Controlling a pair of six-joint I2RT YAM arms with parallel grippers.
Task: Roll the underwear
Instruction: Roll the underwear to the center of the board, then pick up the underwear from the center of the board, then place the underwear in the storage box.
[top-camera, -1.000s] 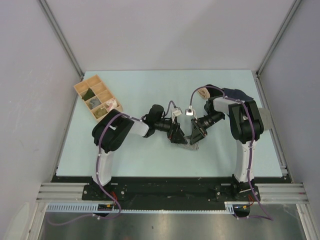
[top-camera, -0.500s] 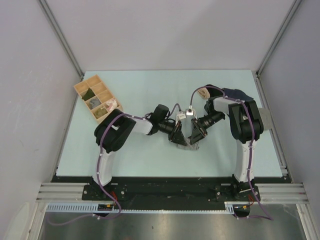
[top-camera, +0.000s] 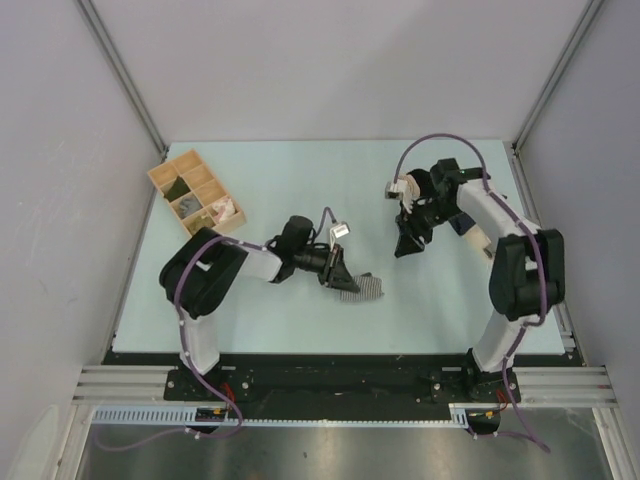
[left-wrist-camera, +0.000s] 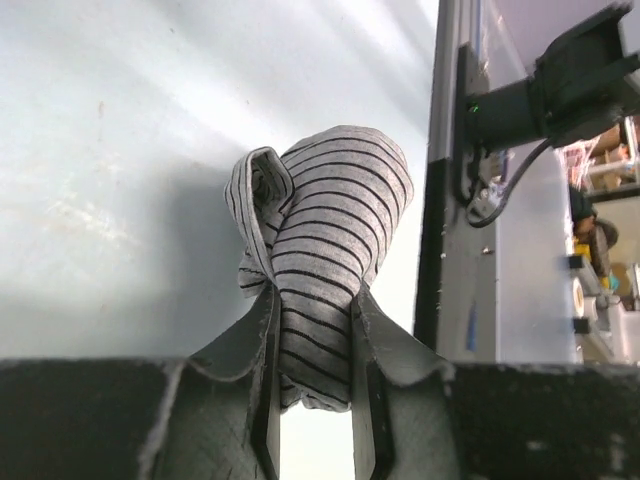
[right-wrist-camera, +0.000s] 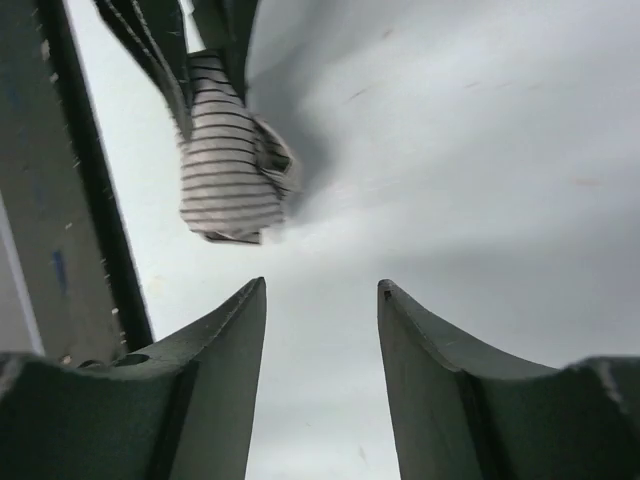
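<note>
Holding underwear (left-wrist-camera: 330, 210) clamped in left gripper (left-wrist-camera: 313, 305) at lower centre of the overhead view, likely to keep the roll from unwinding, with right gripper (right-wrist-camera: 321, 288) spread apart, empty, upper right, clear.

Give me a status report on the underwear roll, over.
Left claw shut on underwear, bundled up. Right claw open, empty, apart from it. Tray far off, nothing blocking.
</note>
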